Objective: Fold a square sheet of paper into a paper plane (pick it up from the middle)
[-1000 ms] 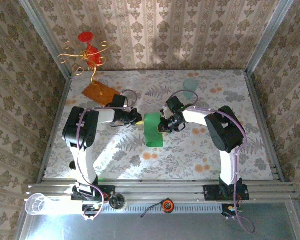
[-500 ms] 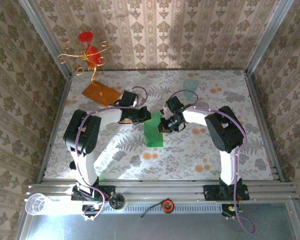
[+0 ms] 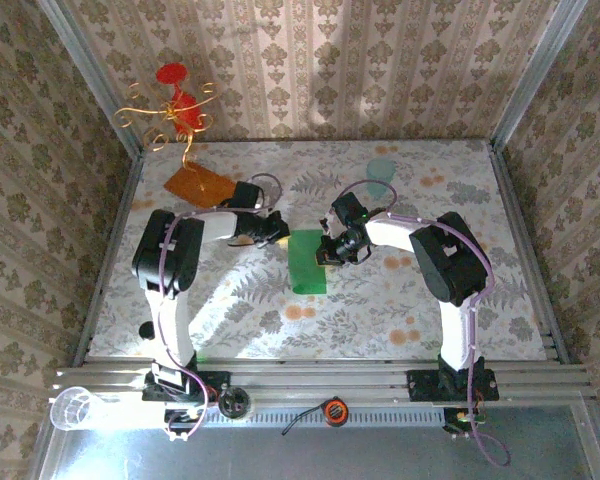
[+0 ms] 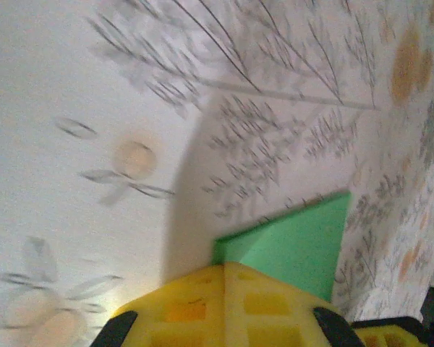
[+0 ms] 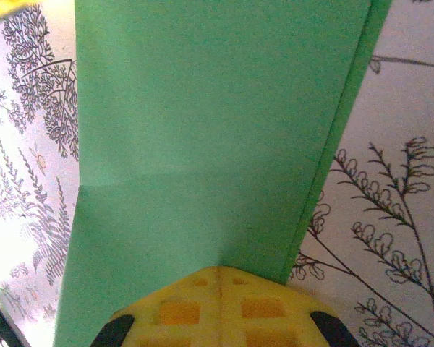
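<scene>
Fingers shut tight on both arms, folks! From the top camera, the left gripper (image 3: 278, 233) reaches in from the left, its tip at the far left corner of the green paper (image 3: 308, 265). The right gripper (image 3: 325, 252) comes in from the opposite side, tip on the paper's right edge. That paper lies mid-table as a folded upright strip (no dart shape to speak of) on the flowered table (image 3: 380, 300). An orange board (image 3: 198, 185) sits well apart at the far left.

Over to the left wrist: the yellow fingers (image 4: 195, 307) meet along one seam with no gap between them, and a green corner of the paper (image 4: 304, 242) pokes out just past their tip, throwing a shadow on the tabletop. Whether any paper is pinched in that seam, I cannot tell.

Now the right wrist: fingers (image 5: 181, 311) together again, tip resting over the paper (image 5: 217, 108) close to its right edge. A faint crease crosses the sheet, and a second layer shows as a thin darker band along that right edge.
</scene>
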Available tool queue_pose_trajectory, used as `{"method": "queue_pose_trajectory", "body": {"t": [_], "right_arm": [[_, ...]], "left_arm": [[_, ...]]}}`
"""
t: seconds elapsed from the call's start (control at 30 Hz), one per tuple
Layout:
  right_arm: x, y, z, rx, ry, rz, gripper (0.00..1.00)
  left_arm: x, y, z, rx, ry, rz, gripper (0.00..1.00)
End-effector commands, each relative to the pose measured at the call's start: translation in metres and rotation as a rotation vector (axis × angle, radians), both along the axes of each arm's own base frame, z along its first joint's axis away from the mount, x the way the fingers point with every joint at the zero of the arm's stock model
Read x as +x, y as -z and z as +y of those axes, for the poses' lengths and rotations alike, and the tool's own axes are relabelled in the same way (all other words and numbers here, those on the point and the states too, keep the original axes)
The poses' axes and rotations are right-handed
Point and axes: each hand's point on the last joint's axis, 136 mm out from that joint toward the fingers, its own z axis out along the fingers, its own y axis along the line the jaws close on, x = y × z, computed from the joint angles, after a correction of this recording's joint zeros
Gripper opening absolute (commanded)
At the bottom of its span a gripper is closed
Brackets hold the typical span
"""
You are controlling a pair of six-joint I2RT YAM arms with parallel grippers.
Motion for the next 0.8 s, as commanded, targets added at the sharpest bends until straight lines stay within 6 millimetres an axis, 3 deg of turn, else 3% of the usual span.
{"method": "queue_pose_trajectory", "body": {"t": [0.0, 0.2, 0.3, 0.47, 0.63, 0.77], "right_arm": [[-0.089, 0.093, -0.102, -0.500, 0.000, 0.311, 0.04], [-0.087, 0.093, -0.100, -0.491, 0.007, 0.310, 0.04], [-0.087, 0.093, -0.099, -0.485, 0.010, 0.308, 0.04], [-0.085, 0.093, -0.097, -0.480, 0.015, 0.309, 0.04], [-0.085, 0.092, -0.097, -0.476, 0.017, 0.307, 0.03], [-0.085, 0.093, -0.097, -0.478, 0.017, 0.308, 0.03]], "left_arm": [[0.013, 0.013, 0.022, 0.065, -0.053, 0.012, 0.00], [0.015, -0.047, -0.004, -0.042, -0.019, -0.121, 0.00], [0.008, -0.056, -0.021, -0.080, 0.007, -0.137, 0.00], [-0.003, -0.035, -0.042, -0.056, 0.050, -0.077, 0.00], [-0.001, -0.013, -0.039, -0.022, 0.043, -0.031, 0.00], [0.005, 0.003, -0.025, 0.032, 0.024, -0.009, 0.00]]}}
